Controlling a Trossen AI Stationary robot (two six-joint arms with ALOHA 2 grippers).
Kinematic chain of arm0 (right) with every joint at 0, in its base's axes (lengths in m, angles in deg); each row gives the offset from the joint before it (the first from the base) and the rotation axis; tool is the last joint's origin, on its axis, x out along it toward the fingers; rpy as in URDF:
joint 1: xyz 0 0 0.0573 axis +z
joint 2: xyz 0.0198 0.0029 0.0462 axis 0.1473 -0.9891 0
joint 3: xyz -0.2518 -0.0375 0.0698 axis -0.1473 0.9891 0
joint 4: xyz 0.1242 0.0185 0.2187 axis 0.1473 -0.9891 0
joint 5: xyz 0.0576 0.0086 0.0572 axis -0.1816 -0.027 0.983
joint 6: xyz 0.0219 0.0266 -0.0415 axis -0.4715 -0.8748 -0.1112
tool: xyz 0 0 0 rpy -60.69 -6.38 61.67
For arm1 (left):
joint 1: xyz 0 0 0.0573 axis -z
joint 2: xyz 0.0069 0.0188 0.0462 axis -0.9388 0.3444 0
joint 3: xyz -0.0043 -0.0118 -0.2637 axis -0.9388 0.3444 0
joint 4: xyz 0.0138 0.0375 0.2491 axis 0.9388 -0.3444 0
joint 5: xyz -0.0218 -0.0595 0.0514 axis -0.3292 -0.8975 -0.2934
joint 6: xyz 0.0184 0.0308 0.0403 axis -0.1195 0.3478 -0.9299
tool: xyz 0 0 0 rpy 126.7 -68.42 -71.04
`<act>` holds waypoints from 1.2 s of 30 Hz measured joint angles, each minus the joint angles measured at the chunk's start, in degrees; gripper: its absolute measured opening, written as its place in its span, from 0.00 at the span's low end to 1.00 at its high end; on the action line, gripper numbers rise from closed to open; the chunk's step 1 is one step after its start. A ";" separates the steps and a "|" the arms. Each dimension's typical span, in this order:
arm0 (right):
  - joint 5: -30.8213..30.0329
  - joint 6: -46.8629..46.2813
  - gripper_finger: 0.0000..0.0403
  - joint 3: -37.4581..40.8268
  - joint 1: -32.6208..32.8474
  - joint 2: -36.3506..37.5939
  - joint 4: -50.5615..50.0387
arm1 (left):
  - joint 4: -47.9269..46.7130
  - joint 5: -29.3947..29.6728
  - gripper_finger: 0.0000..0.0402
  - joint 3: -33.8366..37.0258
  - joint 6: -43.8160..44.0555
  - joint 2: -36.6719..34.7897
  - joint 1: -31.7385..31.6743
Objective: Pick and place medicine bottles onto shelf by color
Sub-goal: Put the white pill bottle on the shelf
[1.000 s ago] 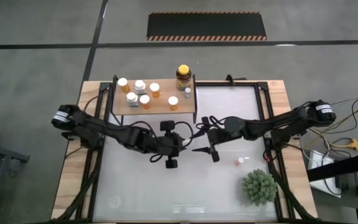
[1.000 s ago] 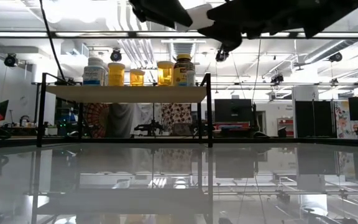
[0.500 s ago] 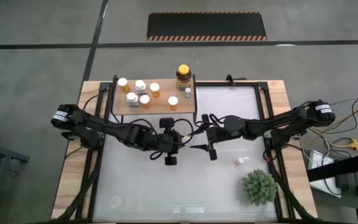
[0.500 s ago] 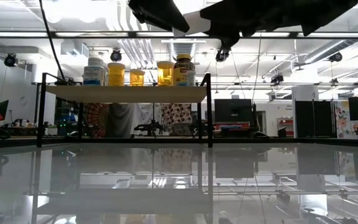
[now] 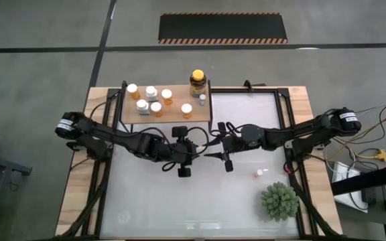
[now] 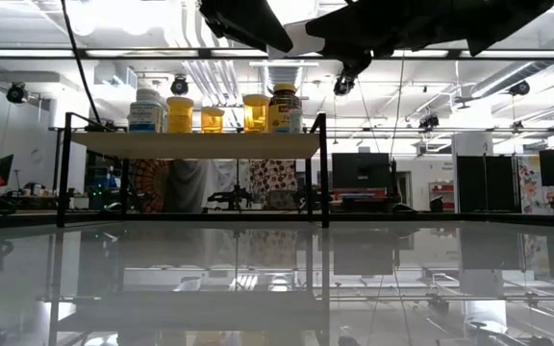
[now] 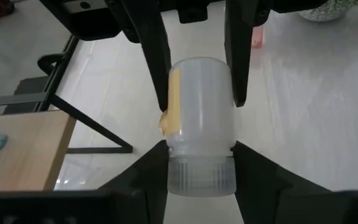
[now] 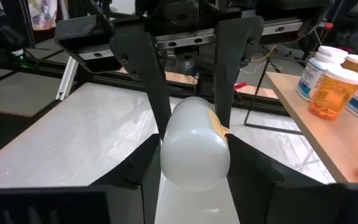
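Right, I have a white bottle (image 7: 201, 112) hanging in the air just in front of the shelf (image 5: 171, 112), off its front right corner, lying on its side above the counter (image 5: 179, 201). It is caught between both arms at once. The left end effector (image 7: 199, 155) is clamped around the ribbed cap end. The right end effector (image 8: 194, 146) has its fingers pressed to the two sides of the body, so by my reading both have hold of it.

The bottle looks like thin, cloudy plastic with a yellowish label peeling at one edge. I judge it light and fairly stiff, but smooth and round, so it could roll or slip between flat fingers. The ribbed cap gives the surest bite. On the body I would keep the fingers square across the widest part and clear of the loose label, and squeeze only lightly so the wall does not give.

On the shelf, white and orange bottles stand mostly toward its left and middle, and the dark jar (image 5: 197, 80) sits at its back right corner. One more small bottle (image 5: 258, 173) lies on the counter, well in front of the shelf and to its right. Beyond that, farther from the shelf, is the green plant (image 5: 278, 201).
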 joint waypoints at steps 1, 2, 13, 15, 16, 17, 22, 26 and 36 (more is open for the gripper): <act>0.02 -0.01 0.34 0.00 0.00 0.00 -0.02 | 0.01 0.00 0.34 0.00 0.01 0.01 0.00; 0.08 -0.02 0.34 0.00 0.00 0.00 -0.02 | 0.03 -0.01 0.35 0.00 0.01 0.01 0.00; 0.42 2.45 0.37 1.32 0.02 0.65 0.60 | 0.00 -0.07 0.55 0.02 -3.15 -1.55 0.39; 0.42 2.89 0.37 3.26 0.02 1.12 2.80 | -0.19 -0.09 0.56 0.02 -3.33 -3.11 0.99; 0.42 2.97 0.37 4.42 0.02 1.24 4.58 | -0.40 -0.09 0.56 0.14 -3.32 -3.99 1.34; 0.42 2.97 0.37 5.87 0.02 1.27 7.40 | -0.26 -0.08 0.56 0.61 -3.33 -4.82 1.77; 0.84 3.04 0.37 13.83 0.04 0.61 26.80 | 9.07 1.21 0.56 6.29 -5.11 -8.35 3.83; 0.88 4.17 0.37 17.21 0.25 -0.87 36.42 | 28.08 1.22 0.56 13.83 -6.44 -9.63 3.90; 0.88 5.87 0.37 16.90 0.55 -2.35 38.77 | 62.46 0.81 0.56 27.06 -10.30 -6.29 3.00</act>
